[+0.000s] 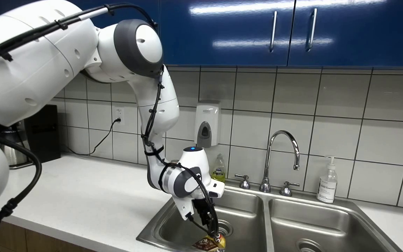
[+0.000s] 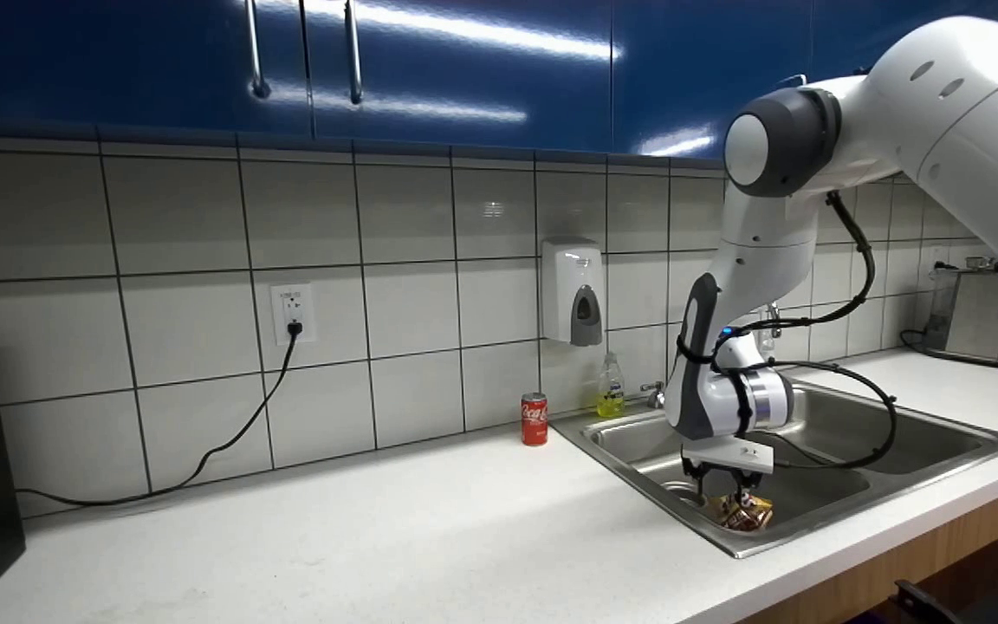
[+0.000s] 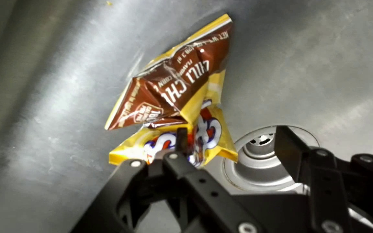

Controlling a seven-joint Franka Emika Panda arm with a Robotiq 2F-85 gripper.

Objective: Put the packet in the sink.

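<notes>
"Pincer [image 3: 231,142] first: how is it set?"

"Its fingers [image 3: 327,187] are spread wide, and nothing is seen clamped between them."

"And from left to right in the wrist view, what is found?"

"At the left, the packet [image 3: 180,87], folded across its middle; its yellow part is partly covered by the left finger [image 3: 207,188], and whether it is touched cannot be told. To the right the round drain [image 3: 259,161] is shown, then the right finger [image 3: 327,200]."

"So the packet is already held by the sink [image 1: 268,224]?"

"Yes, in the near part of the left basin [image 1: 245,224], as is shown in both exterior views. The placing is judged done."

"How should it be handled, were another grip needed?"

"With little force. It is judged light and limp; the glossy film might be slippery, and the contents, corn by the printing, could be crushed. It would best be taken at the gathered waist, where the film is bunched."
</notes>
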